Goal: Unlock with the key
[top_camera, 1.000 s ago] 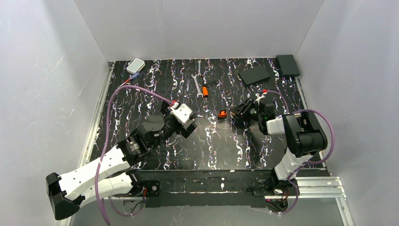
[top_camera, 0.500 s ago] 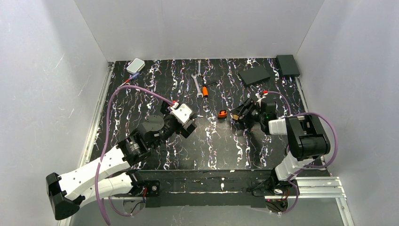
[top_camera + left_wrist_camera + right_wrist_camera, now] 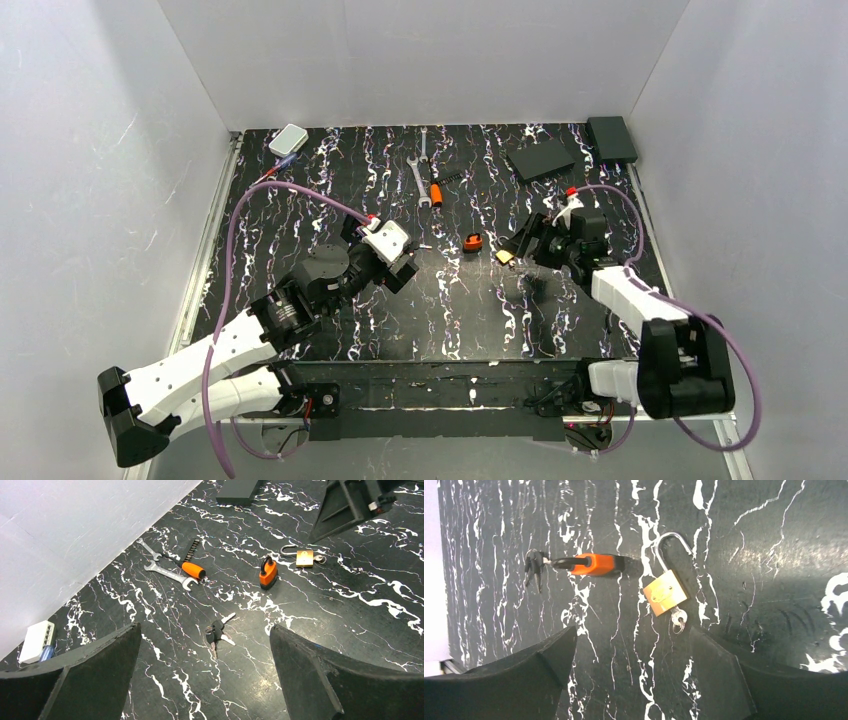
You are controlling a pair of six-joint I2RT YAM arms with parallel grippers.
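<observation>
We judge it done: the small brass padlock (image 3: 665,594) lies shackle-open, a tiny silver key (image 3: 678,617) seemingly in its keyhole; left gripper (image 3: 205,627) and right gripper (image 3: 633,630) gape wide, empty.

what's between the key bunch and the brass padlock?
The orange padlock lies between key bunch and brass padlock, clearest in right wrist view.

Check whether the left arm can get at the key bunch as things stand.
Probably yes: the left gripper is open, and the key bunch lies uncovered just ahead of it, apart from the orange padlock.
</observation>
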